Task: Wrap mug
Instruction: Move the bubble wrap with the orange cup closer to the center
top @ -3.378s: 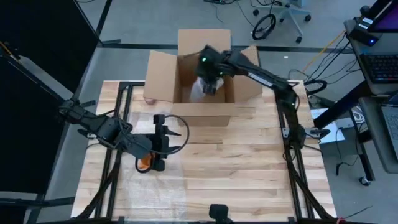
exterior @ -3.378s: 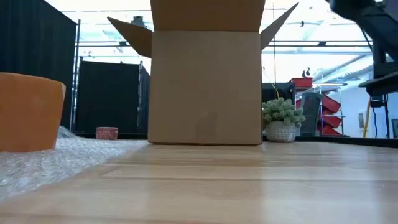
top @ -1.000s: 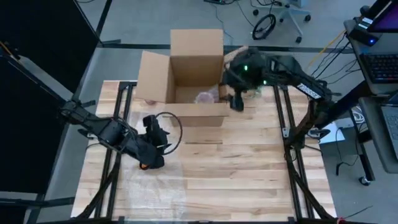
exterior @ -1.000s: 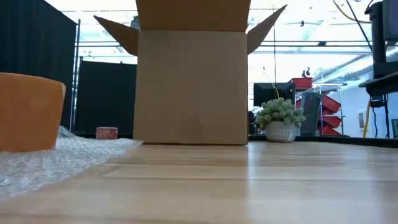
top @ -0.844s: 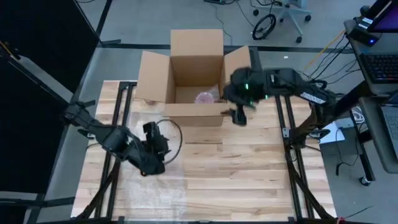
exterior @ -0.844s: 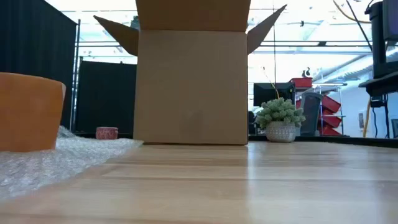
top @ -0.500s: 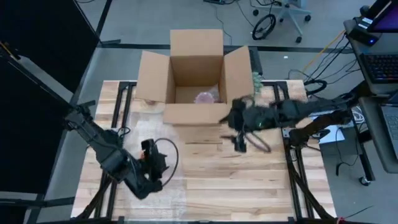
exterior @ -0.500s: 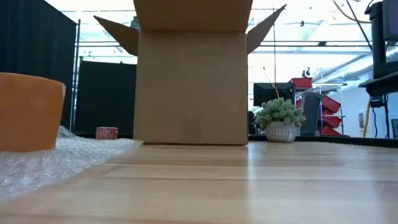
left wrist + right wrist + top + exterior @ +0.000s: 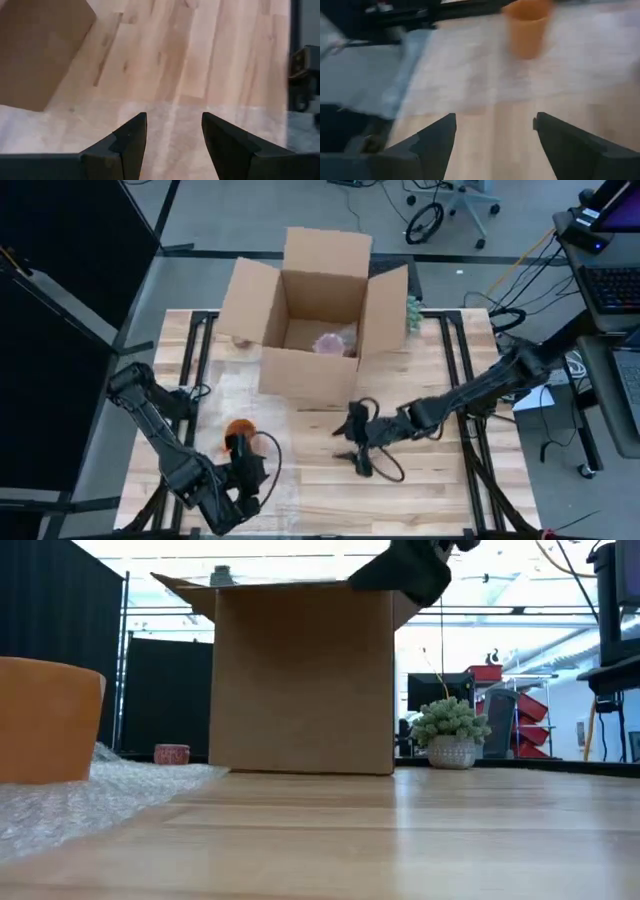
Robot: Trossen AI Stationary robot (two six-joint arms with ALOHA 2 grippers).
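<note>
The orange mug stands upright on a sheet of bubble wrap at the table's near left; the low view shows the mug at its left edge. My left gripper hovers open just near of the mug, its fingers apart over the wrap. My right gripper is open over the table's middle and faces the mug, well short of it. A dark part of that arm shows high in the low view.
An open cardboard box stands at the far middle with a pale wrapped bundle inside. A small potted plant is by the box's right side, and a small red object lies far left. Bare wood lies near and right.
My right gripper has come from the box's right side toward the near edge and down over the table's middle, turning to face the mug. My left arm has drawn back toward the near edge, uncovering the mug. The box has turned slightly.
</note>
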